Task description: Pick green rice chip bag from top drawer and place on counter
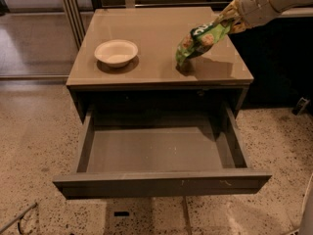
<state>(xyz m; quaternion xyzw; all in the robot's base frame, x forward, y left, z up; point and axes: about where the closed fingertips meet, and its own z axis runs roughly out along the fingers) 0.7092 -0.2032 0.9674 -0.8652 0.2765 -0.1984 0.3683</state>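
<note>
The green rice chip bag (200, 39) hangs tilted from my gripper (229, 21), which is shut on its upper end. The gripper comes in from the upper right on a white arm. The bag's lower corner is just above or touching the tan counter (156, 38), right of centre; a dark shadow lies under it. The top drawer (161, 153) is pulled fully out below the counter, and its grey interior holds nothing.
A white bowl (116, 52) stands on the counter's left half. Speckled floor (34, 141) surrounds the cabinet. Metal rails (71, 9) rise behind at the left, and a dark area lies right of the cabinet.
</note>
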